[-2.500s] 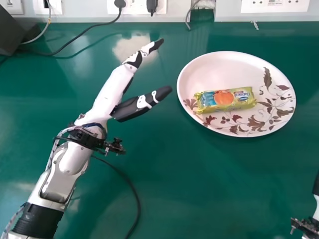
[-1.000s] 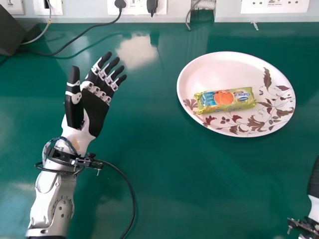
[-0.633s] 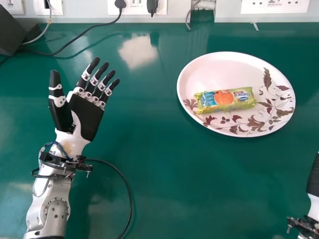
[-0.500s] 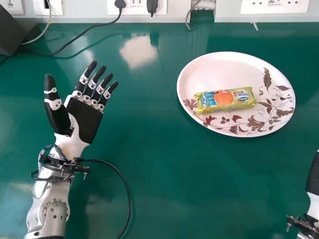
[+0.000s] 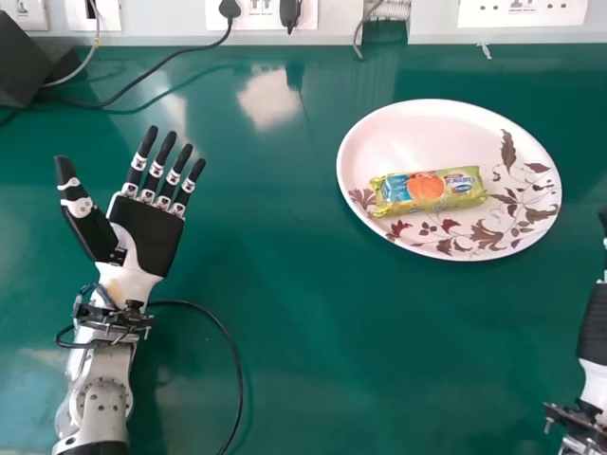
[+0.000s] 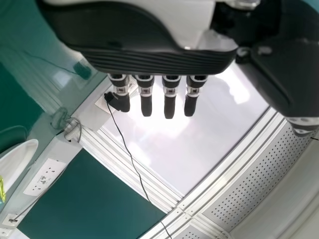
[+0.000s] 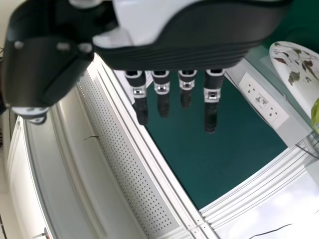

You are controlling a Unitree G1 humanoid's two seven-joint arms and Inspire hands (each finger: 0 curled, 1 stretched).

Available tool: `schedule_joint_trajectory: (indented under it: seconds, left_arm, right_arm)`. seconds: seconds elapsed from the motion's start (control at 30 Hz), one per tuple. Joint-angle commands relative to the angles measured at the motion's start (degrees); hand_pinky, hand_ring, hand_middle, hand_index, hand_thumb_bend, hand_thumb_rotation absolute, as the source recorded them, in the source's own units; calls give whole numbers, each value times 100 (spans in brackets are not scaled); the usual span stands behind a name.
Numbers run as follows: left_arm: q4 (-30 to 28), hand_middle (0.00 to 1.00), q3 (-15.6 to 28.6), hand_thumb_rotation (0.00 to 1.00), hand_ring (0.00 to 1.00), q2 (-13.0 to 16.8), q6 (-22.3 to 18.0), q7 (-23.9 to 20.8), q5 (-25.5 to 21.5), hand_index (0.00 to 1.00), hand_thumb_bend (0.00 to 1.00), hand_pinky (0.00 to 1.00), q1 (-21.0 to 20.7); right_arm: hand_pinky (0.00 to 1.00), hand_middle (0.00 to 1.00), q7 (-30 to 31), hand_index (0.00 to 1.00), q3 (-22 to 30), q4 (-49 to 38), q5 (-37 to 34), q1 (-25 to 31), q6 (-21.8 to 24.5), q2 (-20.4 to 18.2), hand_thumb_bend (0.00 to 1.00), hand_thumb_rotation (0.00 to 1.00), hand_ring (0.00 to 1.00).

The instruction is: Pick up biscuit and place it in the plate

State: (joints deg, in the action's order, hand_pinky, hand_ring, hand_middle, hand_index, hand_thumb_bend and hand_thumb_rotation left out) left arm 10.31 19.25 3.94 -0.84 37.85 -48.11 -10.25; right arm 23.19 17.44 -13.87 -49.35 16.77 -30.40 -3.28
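Glossy green bench (image 5: 332, 360), thin black cord (image 5: 125, 90) beyond the left robot hand (image 5: 150, 227), fingers spread; right robot hand (image 5: 595, 327), fingers apart too; yellow-green wrapped biscuit pack (image 5: 427, 188) in round white floral plate (image 5: 427, 133).

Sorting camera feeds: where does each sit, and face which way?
Head view: on the head, facing forward and down at the glossy green table; black-and-white left hand and right hand show.
Left wrist view: left wrist, past its hand toward pale panels.
Right wrist view: right wrist, likewise.
All share the leaf-patterned white plate.
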Motion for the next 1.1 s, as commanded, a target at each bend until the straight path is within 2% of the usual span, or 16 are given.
schedule_joint_trajectory:
  seconds: [0.0, 0.47, 0.9, 1.07]
  left_arm:
    - [133, 100, 81, 63, 100, -106, 90, 45, -54, 99, 100, 100, 94]
    - [16, 100, 308, 63, 100, -288, 126, 111, -149, 99, 100, 100, 169]
    - [55, 100, 429, 63, 100, -372, 176, -58, -104, 100, 100, 100, 193]
    - [121, 100, 467, 67, 100, -408, 258, -50, -170, 99, 100, 100, 152]
  right_arm:
    - [72, 96, 12, 90, 79, 6, -55, -47, 19, -179, 91, 20, 87]
    - [75, 97, 108, 91, 96, 42, -125, -73, 133, -174, 87, 22, 90]
    - [74, 99, 319, 93, 130, 48, -253, -34, 122, -185, 91, 20, 91]
    - [72, 100, 232, 94, 131, -90, -154, 53, 111, -206, 90, 18, 90]
